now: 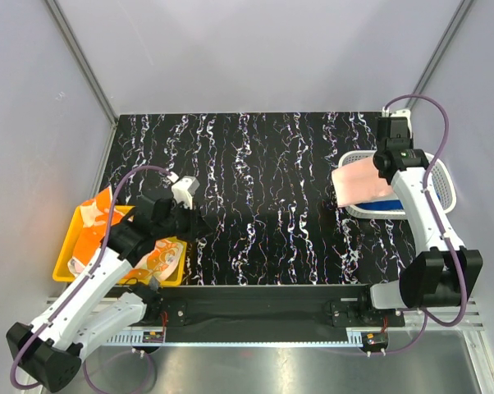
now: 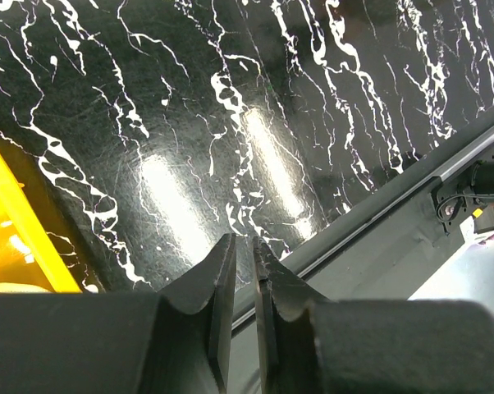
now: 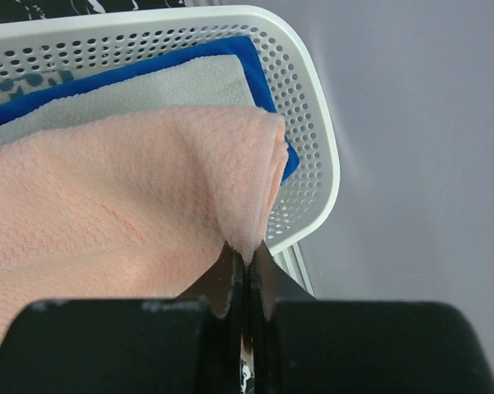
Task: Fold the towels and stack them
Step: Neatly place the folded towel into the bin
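Note:
A pale pink towel (image 1: 362, 182) (image 3: 148, 205) hangs folded above the stack in the white basket (image 1: 444, 176) (image 3: 313, 107), reaching out past its left rim. My right gripper (image 1: 384, 160) (image 3: 245, 254) is shut on a pinched corner of it. Under it lie an off-white towel (image 3: 173, 86) and a royal blue towel (image 1: 386, 203) (image 3: 107, 78). An orange-and-white towel (image 1: 99, 217) lies crumpled in the yellow bin (image 1: 66, 263) (image 2: 9, 213). My left gripper (image 1: 202, 223) (image 2: 244, 246) hovers over the table just right of the bin, jaws a narrow gap apart with nothing between them.
The black marbled table (image 1: 272, 180) (image 2: 230, 98) stretches between bin and basket. A metal rail (image 2: 444, 164) runs along the near table edge. Grey walls close in the left, back and right sides; the basket sits close to the right wall.

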Robot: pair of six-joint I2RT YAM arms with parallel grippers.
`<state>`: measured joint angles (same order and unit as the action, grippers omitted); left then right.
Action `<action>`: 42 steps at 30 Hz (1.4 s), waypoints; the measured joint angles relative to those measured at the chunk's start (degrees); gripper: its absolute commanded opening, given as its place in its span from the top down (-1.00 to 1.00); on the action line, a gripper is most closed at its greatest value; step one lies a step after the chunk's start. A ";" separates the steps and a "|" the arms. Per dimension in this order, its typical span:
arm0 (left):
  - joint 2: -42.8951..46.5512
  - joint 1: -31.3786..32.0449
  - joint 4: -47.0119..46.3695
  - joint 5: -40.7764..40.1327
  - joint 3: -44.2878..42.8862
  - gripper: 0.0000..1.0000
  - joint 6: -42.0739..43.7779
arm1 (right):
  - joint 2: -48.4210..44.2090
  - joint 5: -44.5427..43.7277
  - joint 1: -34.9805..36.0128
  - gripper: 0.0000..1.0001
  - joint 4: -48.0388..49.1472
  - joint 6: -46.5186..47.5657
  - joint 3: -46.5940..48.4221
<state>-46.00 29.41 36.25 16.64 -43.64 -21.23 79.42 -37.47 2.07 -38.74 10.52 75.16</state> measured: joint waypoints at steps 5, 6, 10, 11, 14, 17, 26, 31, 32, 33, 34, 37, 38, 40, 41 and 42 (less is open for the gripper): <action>-0.92 0.02 0.00 0.00 0.07 0.64 0.02 | 1.57 0.83 -4.26 1.00 1.25 0.31 1.33; -1.07 0.02 0.00 0.00 0.07 0.64 0.02 | 2.05 1.05 -5.27 0.99 1.57 0.26 1.62; -2.01 0.02 0.00 0.04 0.09 0.63 0.00 | 5.92 1.38 -8.66 -0.77 3.02 -1.14 2.47; -2.23 0.02 -0.02 0.04 0.11 0.63 0.00 | 7.19 1.36 -9.05 -0.99 3.19 -2.08 2.51; -2.67 0.02 0.04 0.04 0.17 0.62 0.00 | 11.06 2.23 -9.29 -0.99 2.47 -3.87 2.58; -2.89 0.02 -0.02 0.02 0.17 0.62 0.00 | 13.18 4.70 -9.29 -0.99 0.24 -6.82 3.65; -3.63 0.02 0.07 -1.14 0.17 0.61 -0.02 | 9.25 14.69 -8.87 -1.00 -3.56 -17.20 8.61; -3.91 0.02 0.33 -5.20 0.04 0.47 -1.14 | 2.84 19.30 -5.53 -0.99 -3.10 -21.51 7.04; -3.93 0.02 0.63 -6.75 -0.17 0.39 -1.70 | 1.57 20.44 -4.07 -1.00 -3.02 -22.40 6.34; -3.91 0.02 0.90 -8.17 -0.37 0.37 -2.36 | 0.70 20.92 -2.29 -0.99 -2.75 -23.19 5.66; -3.91 0.02 1.53 -9.94 -0.70 0.34 -3.48 | -0.17 21.49 0.04 -1.00 -2.56 -23.93 4.79; -4.02 0.11 4.96 -18.47 -2.27 0.12 -9.01 | -1.36 22.64 9.92 -0.99 -0.85 -26.12 2.29; -4.28 0.11 6.78 -22.05 -3.10 -0.12 -11.91 | -1.38 23.15 13.94 -0.99 -0.02 -26.86 1.49; -5.09 0.07 10.23 -28.52 -4.74 -0.18 -16.96 | -0.98 24.15 21.40 -0.99 1.68 -27.96 0.02; -5.68 -0.28 12.26 -32.02 -5.55 -0.19 -20.41 | -0.74 24.55 24.61 -0.99 2.25 -28.41 -0.44; -6.32 -0.81 14.16 -35.12 -6.08 -0.28 -23.58 | -0.37 25.07 27.26 -1.00 3.23 -28.72 -0.90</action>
<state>-52.31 28.60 50.41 -18.48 -49.71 -44.82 79.05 -12.40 29.32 -35.51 -18.20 74.26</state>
